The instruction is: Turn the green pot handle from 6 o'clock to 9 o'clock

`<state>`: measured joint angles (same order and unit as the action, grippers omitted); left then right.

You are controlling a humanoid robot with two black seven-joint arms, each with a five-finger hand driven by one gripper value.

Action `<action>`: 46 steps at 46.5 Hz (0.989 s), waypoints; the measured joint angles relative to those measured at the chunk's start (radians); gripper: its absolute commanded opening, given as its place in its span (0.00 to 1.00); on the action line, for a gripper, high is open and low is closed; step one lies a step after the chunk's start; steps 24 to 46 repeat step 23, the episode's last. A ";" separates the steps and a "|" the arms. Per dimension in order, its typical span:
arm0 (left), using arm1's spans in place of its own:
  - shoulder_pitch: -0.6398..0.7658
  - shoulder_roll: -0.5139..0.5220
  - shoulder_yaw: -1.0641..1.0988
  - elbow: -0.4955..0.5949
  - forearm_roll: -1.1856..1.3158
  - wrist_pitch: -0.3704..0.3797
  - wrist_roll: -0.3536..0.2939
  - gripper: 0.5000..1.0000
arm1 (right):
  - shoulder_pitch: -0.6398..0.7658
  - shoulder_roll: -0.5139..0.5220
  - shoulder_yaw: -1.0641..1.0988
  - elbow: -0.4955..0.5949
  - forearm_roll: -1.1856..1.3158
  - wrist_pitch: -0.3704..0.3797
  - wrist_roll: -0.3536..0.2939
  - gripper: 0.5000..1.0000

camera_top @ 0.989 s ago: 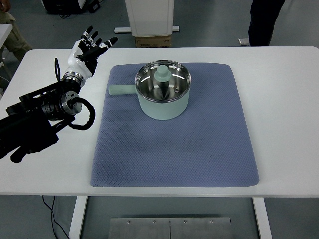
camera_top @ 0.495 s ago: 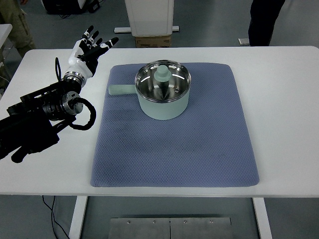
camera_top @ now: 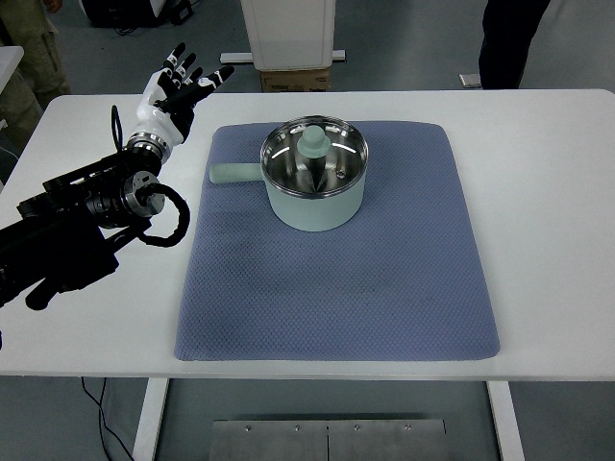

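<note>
A pale green pot [camera_top: 315, 192] with a shiny steel inside stands on the blue-grey mat [camera_top: 336, 288], toward its far half. A green-knobbed glass lid sits on top of it. The pot's handle [camera_top: 233, 174] points left, toward the picture's left edge. My left hand [camera_top: 183, 88] hovers over the table's far left, well apart from the handle, its black-tipped fingers [camera_top: 219, 76] spread and holding nothing. Its black arm [camera_top: 72, 230] comes in from the left edge. The right arm does not show.
The white table [camera_top: 548, 192] carries only the mat. Behind its far edge stand a white pedestal [camera_top: 288, 34] with a cardboard box [camera_top: 295, 80] at its foot, a person's dark legs [camera_top: 507, 43] at the right and another person's trousers [camera_top: 21, 58] at the far left.
My left hand has drifted slightly up and to the right, away from the table's near side. The pot has not moved. The person at the far left has shifted.
</note>
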<state>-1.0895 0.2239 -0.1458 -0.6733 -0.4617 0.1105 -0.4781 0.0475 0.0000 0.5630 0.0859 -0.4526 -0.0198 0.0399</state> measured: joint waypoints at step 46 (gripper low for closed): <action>0.015 -0.002 0.000 0.002 0.015 -0.001 -0.002 1.00 | 0.000 0.000 0.000 0.000 0.000 0.003 -0.002 1.00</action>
